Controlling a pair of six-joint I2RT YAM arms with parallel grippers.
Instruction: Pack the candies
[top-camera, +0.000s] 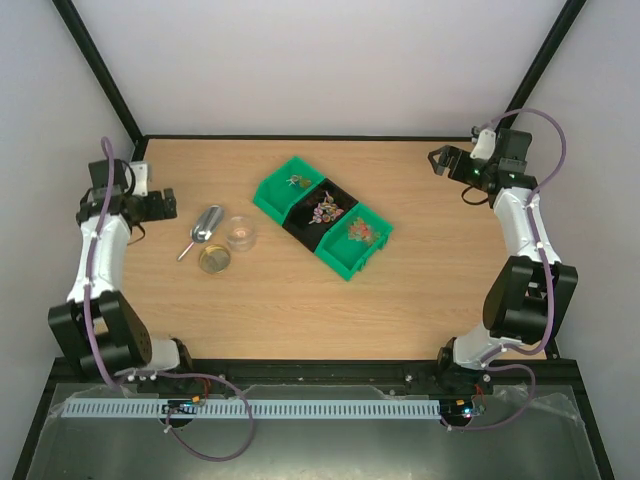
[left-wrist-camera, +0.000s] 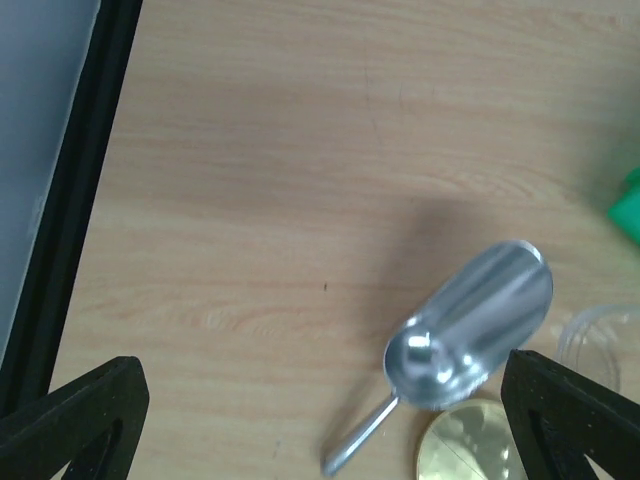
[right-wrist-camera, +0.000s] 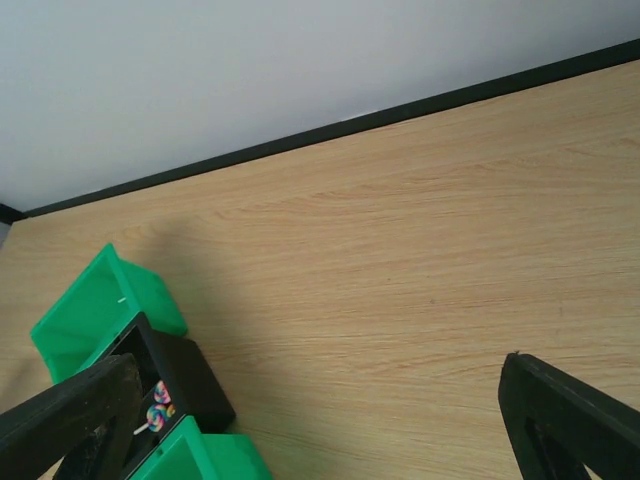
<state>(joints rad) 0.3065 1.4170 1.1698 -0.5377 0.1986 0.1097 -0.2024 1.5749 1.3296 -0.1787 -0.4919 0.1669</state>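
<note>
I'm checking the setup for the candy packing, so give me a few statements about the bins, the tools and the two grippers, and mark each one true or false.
1. The middle one of the three bins is the black bin. True.
2. The left gripper grips the metal scoop. False: it is open and empty, and the scoop lies on the table.
3. Candies lie in the black bin. True.
4. The gold lid sits on the clear container. False: it lies on the table beside it.
5. The right gripper is open. True.
</note>
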